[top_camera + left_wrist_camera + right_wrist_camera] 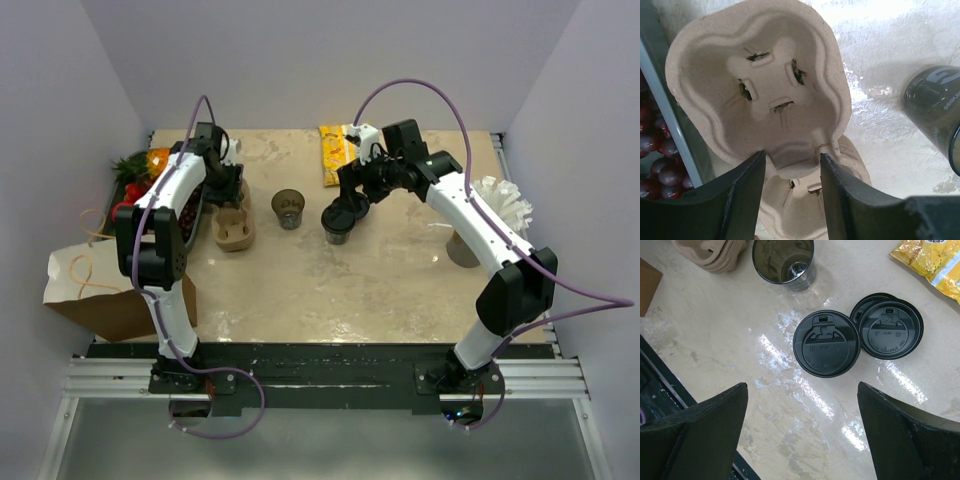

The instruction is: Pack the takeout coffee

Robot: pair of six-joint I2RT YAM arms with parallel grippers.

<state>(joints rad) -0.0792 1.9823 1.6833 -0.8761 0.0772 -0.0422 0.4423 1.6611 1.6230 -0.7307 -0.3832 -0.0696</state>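
On the bench [400, 270]: we find everything for the task, and a paper bag [90, 285] off its left edge.
Cup carrier [760, 75]: at the left rear, atop a second carrier [795, 205]. We judge the moulded pulp light, fairly stiff and easily crushed, so it is best held at the narrow waist.
Lidded cup [826, 343]: mid-bench, upright. We expect a slick, thin wall; take it round the body, below the lid.
Open cup [783, 260]: between the carrier and the lidded cup.
Spare lids [891, 329]: touching the lidded cup.
Left gripper [792, 157]: fingers part open, astride the top carrier's waist.
Right gripper [802, 390]: fingers wide apart, above the lidded cup, holding nothing.
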